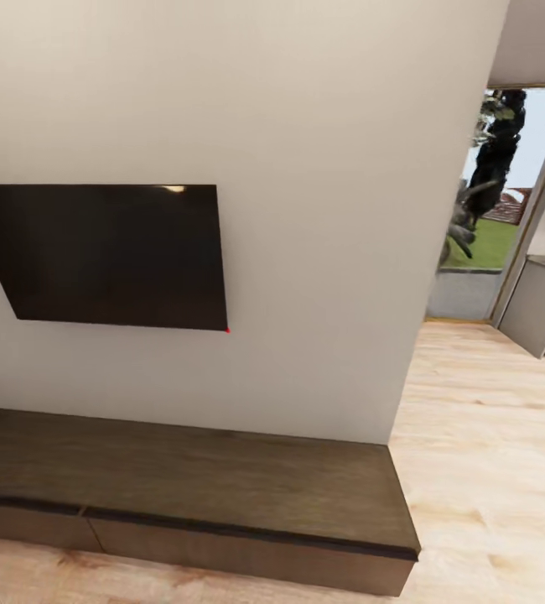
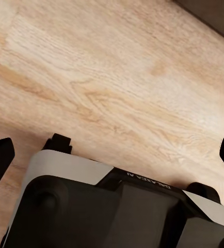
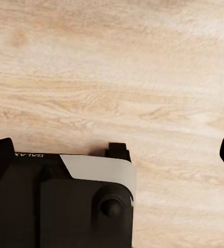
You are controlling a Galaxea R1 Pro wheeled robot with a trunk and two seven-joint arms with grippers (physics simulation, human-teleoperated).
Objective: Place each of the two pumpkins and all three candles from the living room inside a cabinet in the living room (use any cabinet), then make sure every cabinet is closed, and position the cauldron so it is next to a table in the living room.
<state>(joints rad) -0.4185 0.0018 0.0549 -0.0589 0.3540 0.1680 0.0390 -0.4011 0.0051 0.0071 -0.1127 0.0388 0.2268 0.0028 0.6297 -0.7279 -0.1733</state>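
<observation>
Pale living-room wall backs the cabinet, a long low dark-brown unit with its front panels shut, under a wall-mounted television. Both wrist views look down past the robot base at wood floor. Left gripper and right gripper stand spread, empty.

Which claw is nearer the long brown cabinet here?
Left, probably. The left claw hangs over floor with the cabinet edge in sight; the right claw hangs over floor and the robot's base.
</observation>
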